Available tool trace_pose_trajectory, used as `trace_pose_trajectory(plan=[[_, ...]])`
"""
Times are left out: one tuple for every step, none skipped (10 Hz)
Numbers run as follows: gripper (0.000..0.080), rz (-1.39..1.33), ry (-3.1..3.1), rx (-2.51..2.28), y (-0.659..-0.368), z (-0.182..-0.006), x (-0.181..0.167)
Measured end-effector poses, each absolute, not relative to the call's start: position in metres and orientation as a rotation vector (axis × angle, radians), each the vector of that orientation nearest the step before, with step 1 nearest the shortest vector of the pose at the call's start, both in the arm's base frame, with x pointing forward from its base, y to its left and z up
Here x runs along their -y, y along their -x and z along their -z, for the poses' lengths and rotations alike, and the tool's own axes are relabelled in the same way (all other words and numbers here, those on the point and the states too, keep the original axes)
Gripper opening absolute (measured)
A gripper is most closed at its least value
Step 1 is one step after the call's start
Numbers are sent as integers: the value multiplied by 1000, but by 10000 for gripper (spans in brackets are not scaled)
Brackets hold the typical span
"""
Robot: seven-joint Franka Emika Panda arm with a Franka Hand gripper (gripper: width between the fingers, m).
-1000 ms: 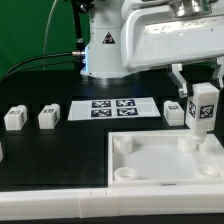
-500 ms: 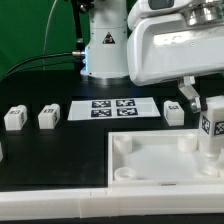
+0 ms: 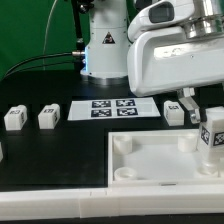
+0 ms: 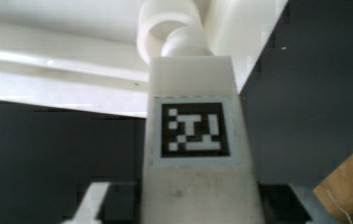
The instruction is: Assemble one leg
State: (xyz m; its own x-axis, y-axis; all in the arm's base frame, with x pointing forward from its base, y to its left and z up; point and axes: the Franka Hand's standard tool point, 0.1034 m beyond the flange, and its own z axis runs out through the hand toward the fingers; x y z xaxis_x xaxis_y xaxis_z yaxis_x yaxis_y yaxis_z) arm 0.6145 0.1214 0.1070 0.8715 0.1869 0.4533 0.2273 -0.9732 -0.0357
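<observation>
My gripper is shut on a white square leg with a black-and-white tag and holds it upright. The leg's lower end is down at the near right corner of the large white panel, by a round corner socket. In the wrist view the leg runs between my fingers, and its far end meets a round socket on the panel. I cannot tell whether it is seated. Three more legs lie on the black table: two on the exterior view's left and one behind the panel.
The marker board lies behind the panel in the middle. The robot's white base stands behind it. A small white part shows at the exterior view's left edge. More sockets sit at the panel's left corners.
My gripper has carried the leg down and toward the exterior view's right, from above the panel's far right corner to low over its near right corner.
</observation>
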Motion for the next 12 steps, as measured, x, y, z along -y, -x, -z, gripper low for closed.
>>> trace_pose_trajectory(plan=[[294, 701, 2954, 328, -614, -107, -121], [294, 700, 2955, 328, -614, -106, -121], [294, 707, 2953, 328, -615, -106, -121], [294, 720, 2950, 327, -615, -105, -120], [294, 735, 2947, 325, -616, -105, -120], [294, 752, 2943, 324, -617, -105, -120], [294, 765, 2941, 323, -618, -105, -119], [294, 780, 2938, 321, -619, -105, -118], [294, 789, 2936, 320, -620, -105, -117], [294, 791, 2936, 321, -620, -105, -117], [294, 789, 2938, 320, -619, -104, -116], [294, 787, 2938, 320, -619, -103, -115]])
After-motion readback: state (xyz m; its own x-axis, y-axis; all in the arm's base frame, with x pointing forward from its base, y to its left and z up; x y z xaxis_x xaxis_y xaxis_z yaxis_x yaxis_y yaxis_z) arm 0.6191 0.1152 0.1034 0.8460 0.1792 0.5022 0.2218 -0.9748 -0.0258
